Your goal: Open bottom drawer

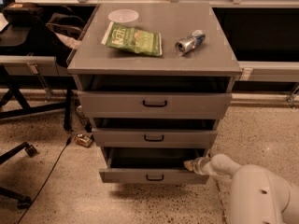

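The grey cabinet (pixel 154 62) has three drawers with small black bar handles. The bottom drawer (pixel 154 175) stands pulled out toward me, and its dark inside shows above the low front panel. Its handle (pixel 154 177) is free. My gripper (pixel 190 165) is at the drawer's right end, resting at the top edge of the front panel. The white arm (pixel 252 190) reaches in from the lower right. The middle drawer (pixel 154 137) and the top drawer (pixel 154 104) are each out a little.
On the cabinet top lie a green chip bag (pixel 133 39), a white lid (pixel 123 16) and a tipped can (pixel 189 42). Office chair legs (pixel 18 153) and a cable (pixel 51 171) are on the speckled floor at left. A small object (pixel 83 140) lies by the cabinet's left foot.
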You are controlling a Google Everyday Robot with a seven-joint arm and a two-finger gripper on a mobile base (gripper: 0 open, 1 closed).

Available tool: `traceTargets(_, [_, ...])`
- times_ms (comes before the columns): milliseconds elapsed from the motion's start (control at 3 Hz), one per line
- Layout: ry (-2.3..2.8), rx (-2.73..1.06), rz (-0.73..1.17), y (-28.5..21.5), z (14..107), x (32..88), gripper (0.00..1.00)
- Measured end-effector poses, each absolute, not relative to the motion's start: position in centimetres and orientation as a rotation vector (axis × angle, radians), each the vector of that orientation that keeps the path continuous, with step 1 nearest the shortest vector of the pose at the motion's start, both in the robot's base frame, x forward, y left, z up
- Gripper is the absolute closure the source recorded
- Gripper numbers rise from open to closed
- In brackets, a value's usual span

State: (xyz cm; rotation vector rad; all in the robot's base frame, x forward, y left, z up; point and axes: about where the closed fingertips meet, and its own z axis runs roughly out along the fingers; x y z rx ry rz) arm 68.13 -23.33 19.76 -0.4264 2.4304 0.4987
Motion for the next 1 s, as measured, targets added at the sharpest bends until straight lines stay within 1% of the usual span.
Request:
traceTargets(333, [2.475, -0.468, 0.526, -23.7, 18.0, 67.0, 1.00])
traceTargets(667, [2.475, -0.469, 0.526, -23.7, 18.4, 67.0, 1.00])
traceTargets(1000, [2.485, -0.507, 0.563, -24.2, 18.1, 65.5, 1.00])
